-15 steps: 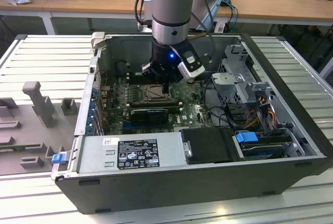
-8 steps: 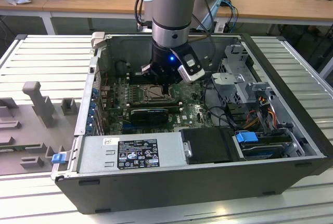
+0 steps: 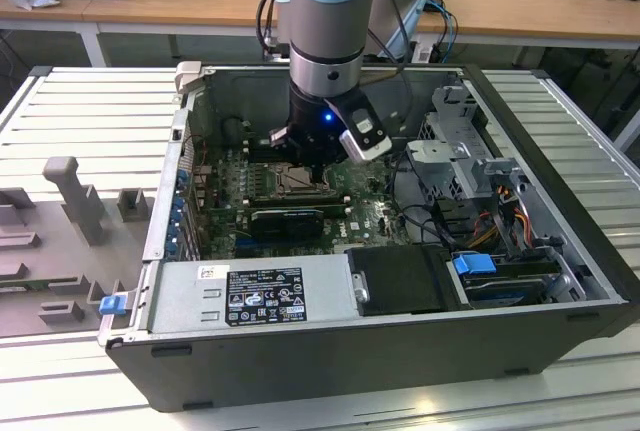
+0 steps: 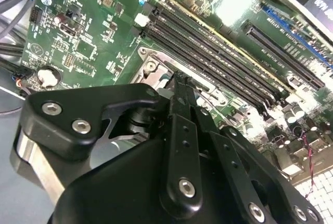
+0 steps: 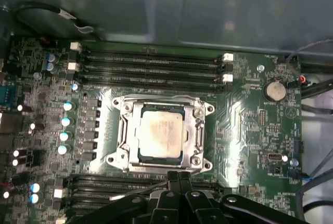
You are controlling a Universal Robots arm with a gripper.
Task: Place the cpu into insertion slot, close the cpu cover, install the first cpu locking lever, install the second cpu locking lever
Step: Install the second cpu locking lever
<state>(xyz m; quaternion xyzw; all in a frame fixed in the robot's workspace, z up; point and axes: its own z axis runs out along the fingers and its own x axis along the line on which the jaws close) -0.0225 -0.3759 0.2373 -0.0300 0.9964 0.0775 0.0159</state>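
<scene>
The cpu [image 5: 161,133], a pale silver square, lies flat in the insertion slot [image 5: 118,156] on the green board. The silvery cpu cover [image 5: 196,130] lies down around it as a frame. My gripper [image 5: 179,174] is shut, its two black fingers pressed together with nothing seen between them. Its tips stand at the slot's edge, beside the cover, and a thin metal rod [image 5: 148,187] runs next to them. In the second wrist view the fingers [image 4: 179,91] hang over a corner of the slot [image 4: 151,68]. In the exterior view the gripper [image 3: 312,166] reaches down inside the computer case over the slot [image 3: 292,184].
Long black memory slots [image 5: 151,63] flank the socket on two sides. Small capacitors [image 5: 66,121] stand in a row near it. Cables [image 3: 490,221] and a drive cage [image 3: 450,126] fill the case on the exterior view's right. The power supply [image 3: 255,291] lies along the front.
</scene>
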